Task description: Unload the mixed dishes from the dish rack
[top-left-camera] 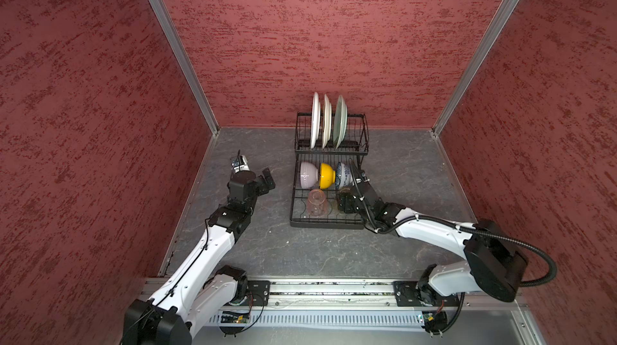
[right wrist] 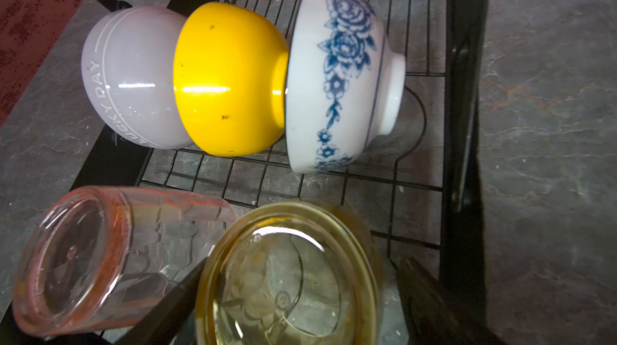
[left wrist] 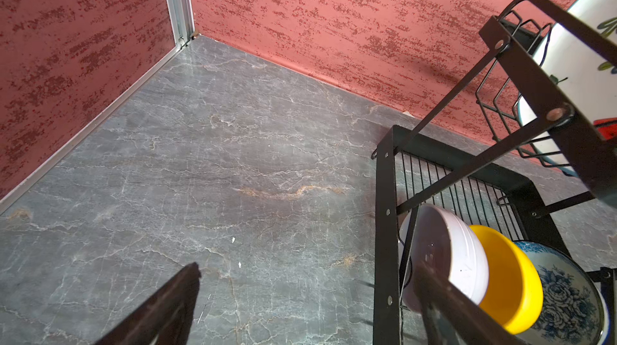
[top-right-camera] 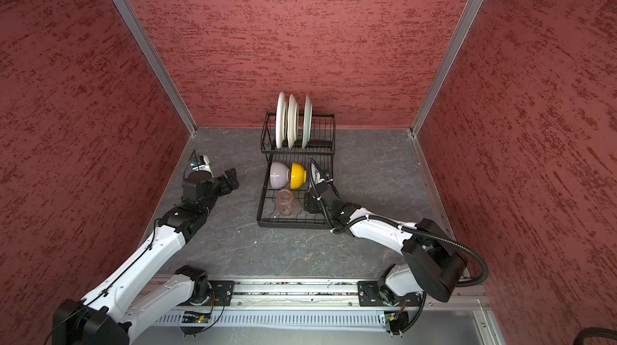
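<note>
Red-textured walls enclose a grey marbled desk (top-left-camera: 260, 253); the dish rack (top-left-camera: 320, 225) stands on it toward twelve o'clock.

Right tool (right wrist: 302, 264): lowered into the rack's lower tier, its fingers (right wrist: 180, 293) spread to either side of the amber tumbler (right wrist: 290, 293). One finger appears to lie against the glass and a gap shows at the opposite finger, so the hold is judged not yet made. The tumbler stands base up at the tier's five o'clock corner. Its long axis is vertical, at a slant to the tool's approach.

Pink tumbler (right wrist: 100, 259): likewise base up, just beside the amber one at its nine o'clock, with one finger between them.

At twelve o'clock of both tumblers, three bowls lie on their sides in a row: lilac bowl (right wrist: 130, 76), yellow bowl (right wrist: 227, 79) and blue-white bowl (right wrist: 334, 76). Three plates (top-left-camera: 325, 119) stand on edge in the raised back tier.

Left tool (top-left-camera: 267, 179): spread wide and empty, above the desk at nine o'clock of the rack. The right arm is much the nearer to the tumbler.
</note>
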Robot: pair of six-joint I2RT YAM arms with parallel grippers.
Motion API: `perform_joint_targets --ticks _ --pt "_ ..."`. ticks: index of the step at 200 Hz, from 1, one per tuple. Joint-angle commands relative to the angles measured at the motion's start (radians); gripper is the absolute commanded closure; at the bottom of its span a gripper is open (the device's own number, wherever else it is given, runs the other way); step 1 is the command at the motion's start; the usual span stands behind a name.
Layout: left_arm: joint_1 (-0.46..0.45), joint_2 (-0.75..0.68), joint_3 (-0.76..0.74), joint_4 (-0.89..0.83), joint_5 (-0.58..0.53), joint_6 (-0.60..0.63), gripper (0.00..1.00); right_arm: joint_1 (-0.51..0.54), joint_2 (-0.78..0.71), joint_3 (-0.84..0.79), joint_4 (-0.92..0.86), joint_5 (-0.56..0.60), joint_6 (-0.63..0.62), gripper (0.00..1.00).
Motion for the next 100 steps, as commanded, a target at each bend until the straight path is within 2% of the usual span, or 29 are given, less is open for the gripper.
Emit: perform_joint_targets --ticks 1,41,100 --pt "0.005 -0.012 -0.008 0.008 0.015 -0.008 0.0 0.006 -0.024 -0.018 0.017 0.047 0.041 0.19" --pt "0.005 -0.017 -0.009 -0.002 0.02 -0.013 0.0 0.005 -0.034 -0.032 0.025 0.043 0.053 0.2" --pt "0.004 -0.013 -0.008 -0.003 0.042 -0.017 0.01 0.006 -0.038 -0.023 0.006 0.062 0.08 0.27"
